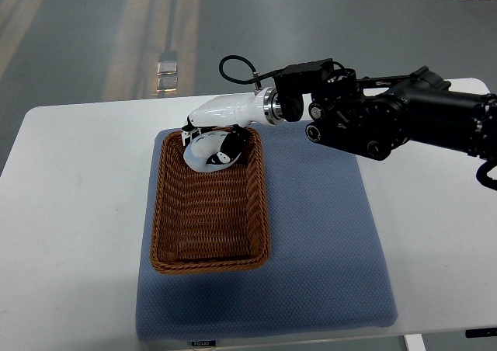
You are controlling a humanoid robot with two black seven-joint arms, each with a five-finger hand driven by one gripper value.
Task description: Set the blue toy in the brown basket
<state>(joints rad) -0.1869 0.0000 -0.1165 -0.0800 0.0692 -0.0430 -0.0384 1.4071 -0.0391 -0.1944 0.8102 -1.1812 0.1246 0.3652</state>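
My right arm comes in from the right edge, and its white hand (208,147) reaches down into the far end of the brown wicker basket (208,246). The hand sits low, just inside the basket's far rim. I see the pale blue toy in the far end of the basket. The toy is at the hand's fingers, in plain view. The left arm is out of view.
The basket lies on a blue-grey mat (326,242) on a white table (70,211). The black right forearm (388,118) with cables spans the far right part of the table. The grey floor lies beyond the far edge.
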